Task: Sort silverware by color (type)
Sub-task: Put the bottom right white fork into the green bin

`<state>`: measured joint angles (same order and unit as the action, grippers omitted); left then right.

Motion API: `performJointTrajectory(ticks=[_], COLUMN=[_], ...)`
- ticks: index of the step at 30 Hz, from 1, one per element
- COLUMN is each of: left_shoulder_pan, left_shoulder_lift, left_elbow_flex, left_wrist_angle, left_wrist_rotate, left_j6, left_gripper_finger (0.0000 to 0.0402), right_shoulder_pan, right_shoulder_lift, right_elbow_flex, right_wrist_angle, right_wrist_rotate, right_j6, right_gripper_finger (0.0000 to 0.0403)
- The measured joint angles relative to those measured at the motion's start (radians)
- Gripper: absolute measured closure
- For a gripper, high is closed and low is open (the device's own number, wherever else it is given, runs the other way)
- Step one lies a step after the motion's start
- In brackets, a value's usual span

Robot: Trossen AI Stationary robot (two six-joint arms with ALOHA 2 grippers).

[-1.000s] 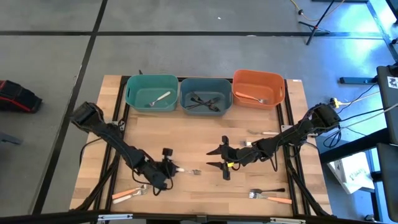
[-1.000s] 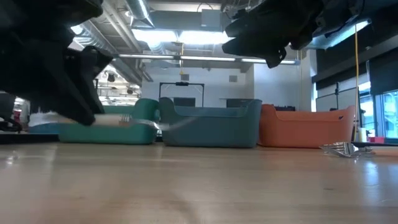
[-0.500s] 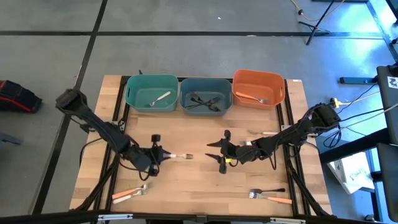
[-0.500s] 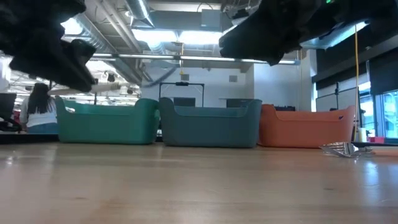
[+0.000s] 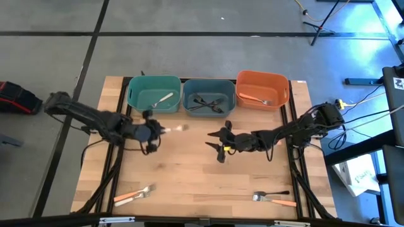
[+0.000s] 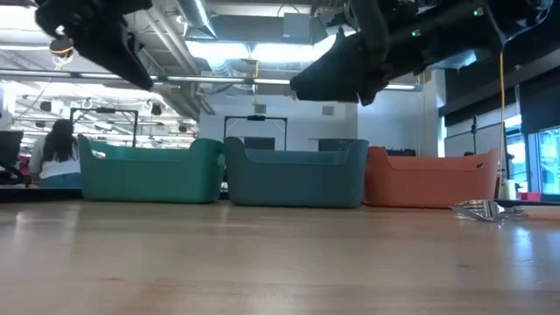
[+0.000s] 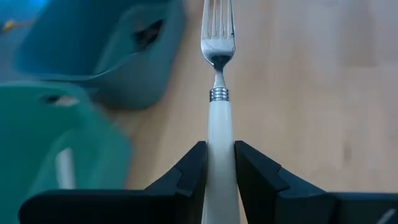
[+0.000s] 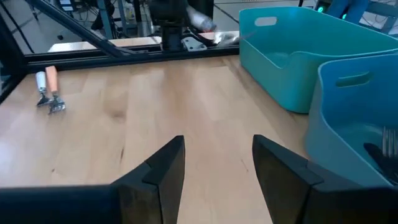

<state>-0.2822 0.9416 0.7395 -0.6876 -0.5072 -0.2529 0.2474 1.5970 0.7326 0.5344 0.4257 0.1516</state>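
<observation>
White-handled fork (image 7: pixel 219 124) clamped in left gripper (image 5: pixel 151 131), held above bare wood just before teal bin (image 5: pixel 153 93); right gripper (image 5: pixel 219 141) open mid-table.

Within a second, the left end effector (image 5: pixel 153 130), clamped on a white-handled fork (image 7: pixel 218 134), has travelled from the front part of the desk (image 5: pixel 189 183) up toward the bins, lifting the fork clear of the wood. The teal bin (image 5: pixel 153 93) now sits just ahead of that end effector, with the fork's tines reaching toward the blue bin (image 5: pixel 208 96). In the low view the left arm has risen to the upper corner, uncovering the teal bin's front wall. The right end effector (image 5: pixel 216 144), fingers spread, has meanwhile drifted slightly toward the bins and toward the left end effector.
</observation>
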Motion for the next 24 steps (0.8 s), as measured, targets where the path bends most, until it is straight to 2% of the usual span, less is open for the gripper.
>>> performJointTrajectory(ticks=[5, 9, 14, 20, 24], left_shoulder_pan=[0.119, 0.206, 0.322, 0.464, 0.566], left_shoulder_lift=[-0.039, -0.053, -0.059, -0.059, -0.059], left_elbow_flex=[0.103, 0.146, 0.146, 0.147, 0.147], left_wrist_angle=[-0.209, -0.312, -0.353, -0.356, -0.353], left_wrist_rotate=[0.0, 0.0, 0.002, 0.016, 0.056], left_j6=[0.001, 0.01, 0.064, 0.158, 0.211], left_gripper_finger=[0.0329, 0.0329, 0.0329, 0.0329, 0.0329], right_shoulder_pan=[-0.007, -0.001, 0.062, 0.145, 0.152], right_shoulder_lift=[0.01, 0.044, 0.143, 0.268, 0.294], right_elbow_flex=[0.0, 0.0, 0.0, 0.0, 0.0], right_wrist_angle=[0.007, 0.001, 0.032, 0.196, 0.264], right_wrist_rotate=[-0.004, -0.116, -0.115, -0.054, -0.05], right_j6=[-0.013, -0.017, 0.015, -0.002, -0.043], right_gripper_finger=[0.0226, 0.0226, 0.0226, 0.0226, 0.0226])
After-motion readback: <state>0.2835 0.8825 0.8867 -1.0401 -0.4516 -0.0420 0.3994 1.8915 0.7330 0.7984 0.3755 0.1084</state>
